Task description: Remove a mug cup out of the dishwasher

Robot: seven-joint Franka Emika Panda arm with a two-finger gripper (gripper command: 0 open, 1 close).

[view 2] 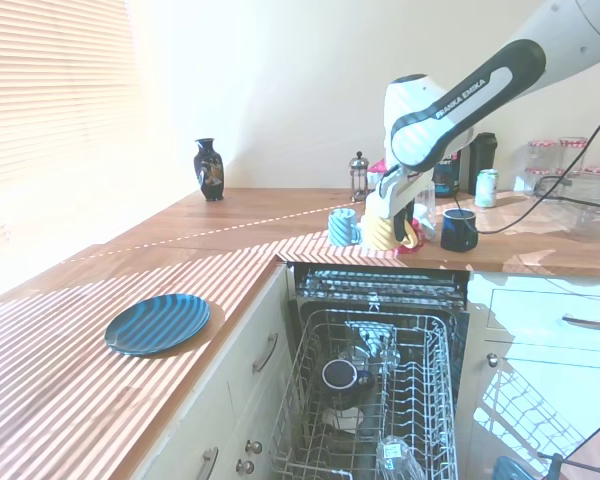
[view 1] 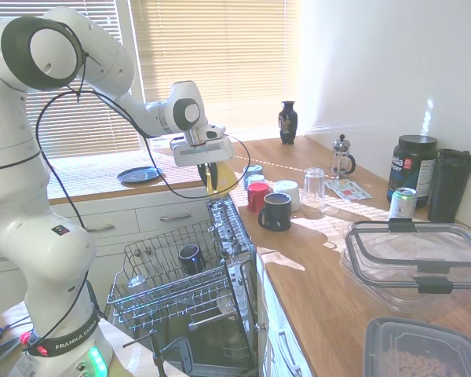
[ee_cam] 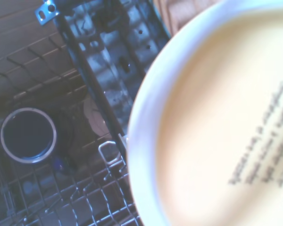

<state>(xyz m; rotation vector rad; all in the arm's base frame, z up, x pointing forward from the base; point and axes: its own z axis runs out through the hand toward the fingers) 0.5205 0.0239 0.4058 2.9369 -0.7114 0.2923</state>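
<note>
The gripper (view 1: 209, 177) is clamped on the yellow mug cup (view 2: 381, 234), carrying it above the counter edge (at the dishwasher (view 1: 184, 292) rack's twelve o'clock), clear for setting down beside the other mugs (view 1: 276, 210).

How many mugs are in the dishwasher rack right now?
1. The black mug sits mouth-up in the middle of the rack. The yellow mug is out, held by the gripper at counter level. Wires may hide others.
</note>
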